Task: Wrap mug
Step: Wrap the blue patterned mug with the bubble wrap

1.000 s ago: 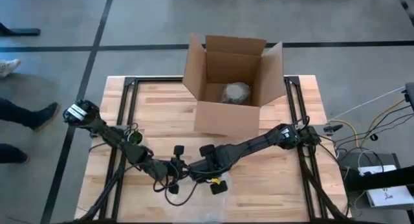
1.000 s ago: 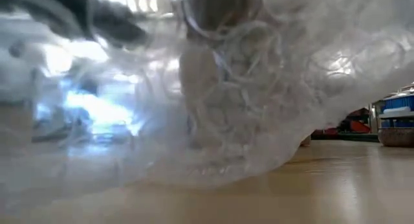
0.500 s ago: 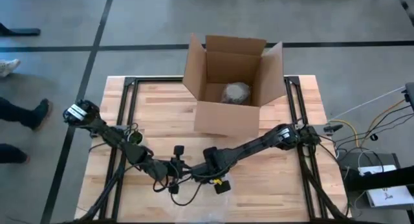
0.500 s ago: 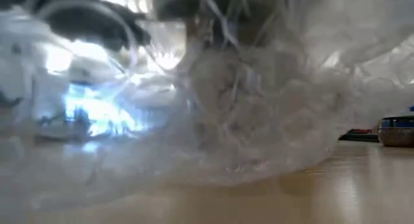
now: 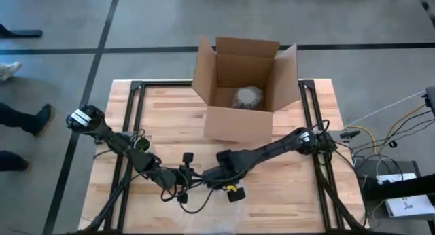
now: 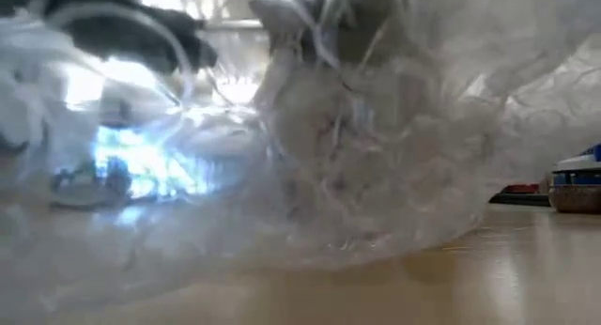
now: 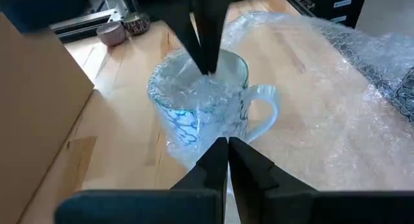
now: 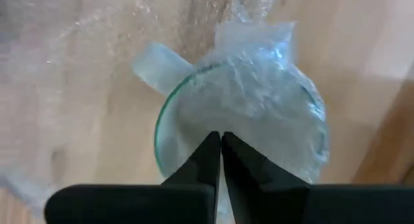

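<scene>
mug point(image 7: 200, 111) is seen upright on the table point(image 5: 285, 194), near its front edge, with bubble wrap point(image 7: 323, 107) draped over and into its mouth; wrap is spread out under and beside it. handle is seen sticking out sideways, uncovered in the left wrist view. left gripper point(image 7: 227, 153) is held low just beside the mug's base, jaws together; whether wrap is pinched between them cannot be told. right gripper point(image 8: 220, 149) is positioned above the mug rim, jaws together, pointed down into the wrap-filled mouth; its dark fingers point(image 7: 204, 30) are seen from the left wrist view pressed into the wrap at the rim. both grippers are met at table centre-front in the high view. an open cardboard box point(image 5: 245, 92) is placed further back on the table, a wrapped bundle point(image 5: 248, 98) lying inside. the low view is filled by crumpled wrap close to the lens. a person's shoes point(image 5: 37, 119) are seen on the floor left of the table.
</scene>
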### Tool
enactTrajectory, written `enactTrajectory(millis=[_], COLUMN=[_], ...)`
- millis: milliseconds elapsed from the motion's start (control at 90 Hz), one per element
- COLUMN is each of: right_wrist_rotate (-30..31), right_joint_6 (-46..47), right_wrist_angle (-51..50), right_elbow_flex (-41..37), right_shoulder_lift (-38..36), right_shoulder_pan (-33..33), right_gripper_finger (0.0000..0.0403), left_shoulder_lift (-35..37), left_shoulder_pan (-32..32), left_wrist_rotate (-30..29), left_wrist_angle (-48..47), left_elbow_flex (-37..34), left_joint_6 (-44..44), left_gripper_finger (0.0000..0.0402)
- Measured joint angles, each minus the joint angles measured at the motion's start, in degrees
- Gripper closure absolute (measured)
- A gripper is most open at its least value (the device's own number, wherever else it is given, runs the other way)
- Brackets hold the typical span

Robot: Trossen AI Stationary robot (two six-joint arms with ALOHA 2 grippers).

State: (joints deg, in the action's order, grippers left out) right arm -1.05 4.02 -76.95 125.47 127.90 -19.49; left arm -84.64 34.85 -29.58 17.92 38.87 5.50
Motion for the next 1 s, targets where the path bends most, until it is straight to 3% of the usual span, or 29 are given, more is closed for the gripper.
enactTrajectory(millis=[200,389,767,1000], right_wrist_rotate=[5.9,5.6,3.7,3.6], right_joint_6=[1.4,-0.7,2.6,2.4], right_wrist_angle=[4.0,11.4,3.6,4.3], right_elbow_flex=[1.0,0.8,0.5,-1.5], right_shoulder_lift=[-3.6,-2.7,1.3,1.4], right_shoulder_pan=[0.0,0.0,-0.7,-0.8], right_gripper_finger=[0.0401,0.0401,0.0401,0.0401], left_shoulder_lift=[0.0,0.0,0.0,0.0], left_shoulder_pan=[0.0,0.0,0.0,0.0], left_wrist_rotate=[0.0,0.0,0.0,0.0], left_wrist_angle=[0.1,0.1,-0.6,-1.0], left_elbow_flex=[0.0,0.0,0.0,0.0], left_joint_6=[0.1,0.1,0.7,1.0], left_gripper_finger=[0.0402,0.0402,0.0402,0.0402])
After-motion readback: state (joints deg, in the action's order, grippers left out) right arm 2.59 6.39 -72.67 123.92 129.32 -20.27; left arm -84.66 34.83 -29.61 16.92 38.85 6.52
